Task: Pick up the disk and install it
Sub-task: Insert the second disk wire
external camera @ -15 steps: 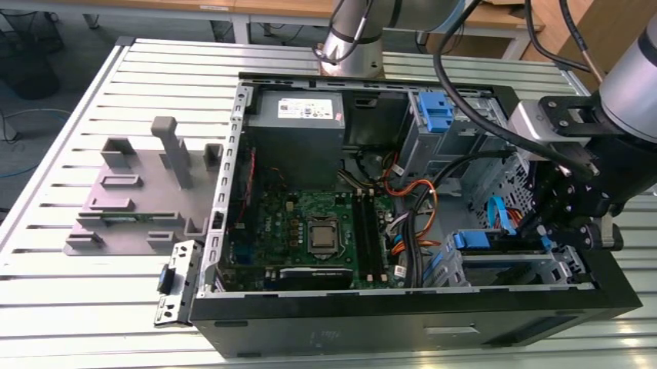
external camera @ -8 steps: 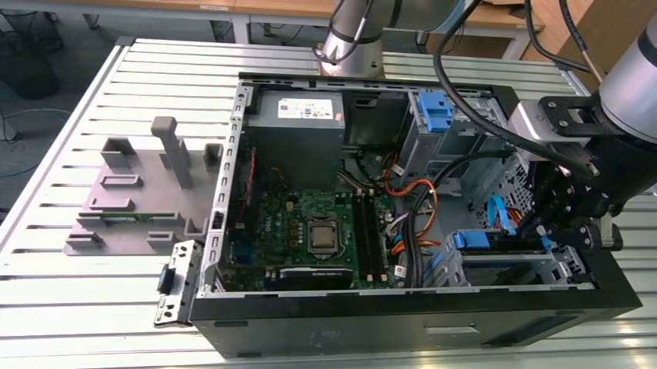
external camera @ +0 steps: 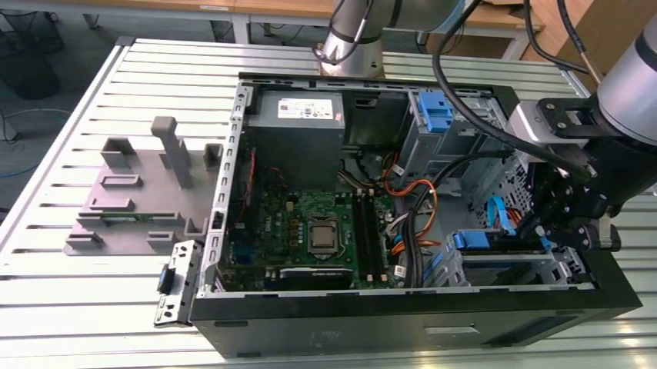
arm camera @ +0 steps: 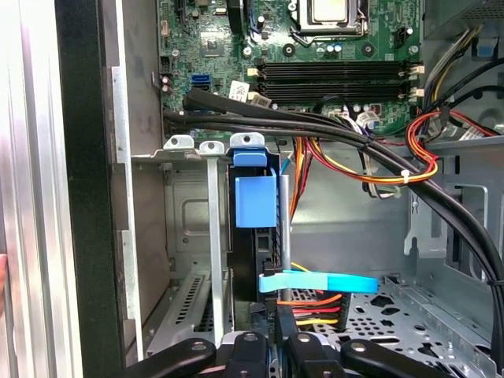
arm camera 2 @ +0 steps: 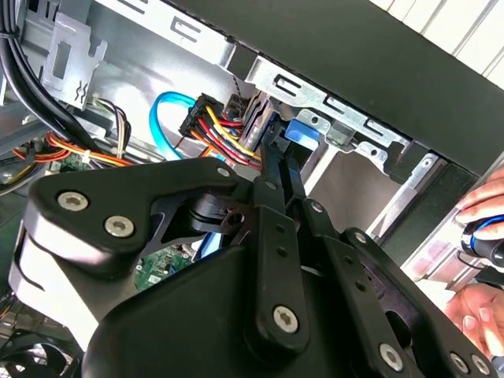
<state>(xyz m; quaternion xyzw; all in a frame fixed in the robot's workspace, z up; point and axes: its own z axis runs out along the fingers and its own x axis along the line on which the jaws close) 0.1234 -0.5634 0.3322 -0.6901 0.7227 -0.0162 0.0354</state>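
Note:
The disk (external camera: 481, 240) sits edge-on in the metal drive cage (external camera: 513, 269) at the open computer case's front corner, on the exterior view's right. Its blue carrier end (arm camera: 256, 201) shows in both wrist views, and most of its metal body is hidden by the cage and the gripper. My gripper (external camera: 534, 231) reaches into that corner from the exterior view's right. Its black fingers (arm camera 2: 272, 197) are drawn together, and the gripper (arm camera 2: 279, 153) meets the blue carrier (arm camera 2: 303, 132) at its tips. In the first wrist view the gripper (arm camera: 258, 236) lies along the slot just below the blue tab.
A light-blue flat cable (arm camera: 319, 282) and red-yellow power wires (arm camera 2: 224, 130) lie close to the slot. Thick black cables (arm camera: 354, 142) cross above it toward the motherboard (external camera: 308, 223). A person's hand (arm camera 2: 480, 213) is beyond the case's outer wall. A grey fixture (external camera: 134, 192) stands on the table.

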